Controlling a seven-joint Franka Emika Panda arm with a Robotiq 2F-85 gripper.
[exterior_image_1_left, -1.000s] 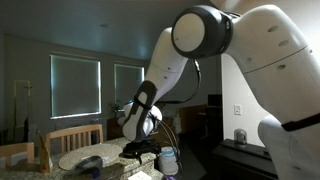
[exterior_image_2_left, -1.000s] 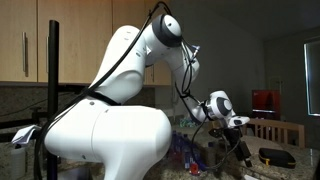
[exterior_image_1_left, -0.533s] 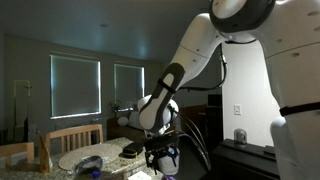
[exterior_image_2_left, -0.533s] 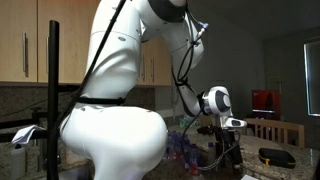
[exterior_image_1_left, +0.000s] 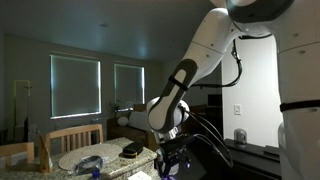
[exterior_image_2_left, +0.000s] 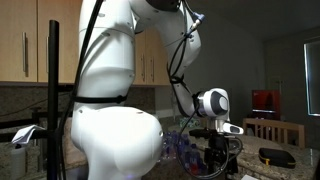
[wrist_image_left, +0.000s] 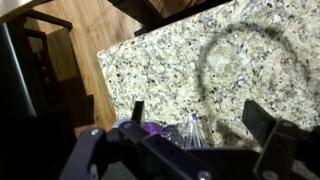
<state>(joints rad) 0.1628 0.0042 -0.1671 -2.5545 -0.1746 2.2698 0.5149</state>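
My gripper is open, its two dark fingers spread wide just above a speckled granite countertop. Between the fingers, close to the gripper body, lies a purple object in crinkled clear plastic, and I cannot tell if the fingers touch it. In both exterior views the gripper points down at the counter. A purple shape shows beside it.
The counter's edge drops to a wooden floor. A dark flat object and a bluish item lie on the counter near wooden chairs. Another dark object lies beyond the gripper. Cabinets stand behind the arm.
The arm has swung and the gripper has moved level over the counter. It shifted right in one exterior view and slightly left in the other.
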